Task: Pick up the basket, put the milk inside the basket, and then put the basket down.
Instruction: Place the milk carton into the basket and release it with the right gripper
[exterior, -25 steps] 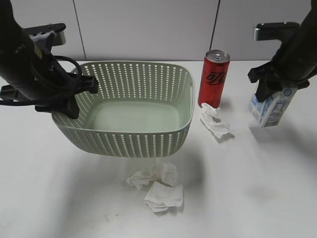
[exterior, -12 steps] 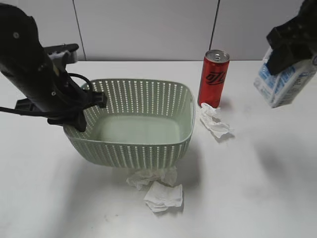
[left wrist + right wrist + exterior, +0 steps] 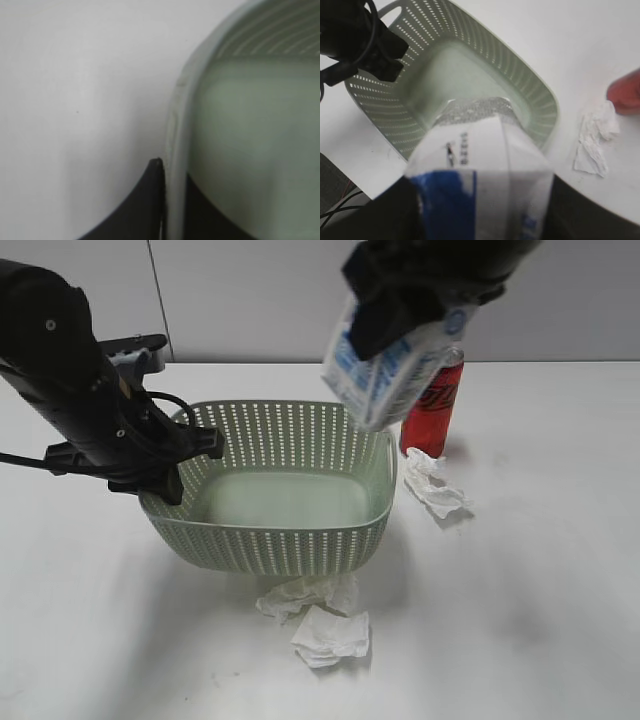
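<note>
The milk [image 3: 392,368] has swung over the basket [image 3: 290,540], clamped by the right end effector [image 3: 415,285], hiding the can's top; the left end effector [image 3: 170,465] pinches the basket's rim.

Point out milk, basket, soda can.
milk [image 3: 385,365]: exterior view, printed side face.
basket [image 3: 290,545]: exterior view, front perforated wall.
soda can [image 3: 428,410]: exterior view, red body below the carton.

red can [image 3: 432,405] (upright), crumpled tissues [image 3: 318,615]
</note>
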`<move>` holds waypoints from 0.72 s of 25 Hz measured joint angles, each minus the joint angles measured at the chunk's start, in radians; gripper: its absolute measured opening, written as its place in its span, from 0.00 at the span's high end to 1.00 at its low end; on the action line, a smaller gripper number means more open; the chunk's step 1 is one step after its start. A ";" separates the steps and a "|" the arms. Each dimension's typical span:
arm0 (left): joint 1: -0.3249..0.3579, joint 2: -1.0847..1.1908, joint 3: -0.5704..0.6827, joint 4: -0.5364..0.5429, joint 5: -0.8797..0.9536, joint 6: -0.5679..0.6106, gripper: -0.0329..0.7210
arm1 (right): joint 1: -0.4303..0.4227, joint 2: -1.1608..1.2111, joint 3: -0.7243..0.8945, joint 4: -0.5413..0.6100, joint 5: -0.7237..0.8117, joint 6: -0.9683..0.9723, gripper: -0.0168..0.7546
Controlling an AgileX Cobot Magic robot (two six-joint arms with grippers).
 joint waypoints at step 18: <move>0.000 0.000 -0.001 -0.003 -0.002 0.000 0.95 | 0.031 0.365 -0.104 0.017 -0.111 0.019 0.57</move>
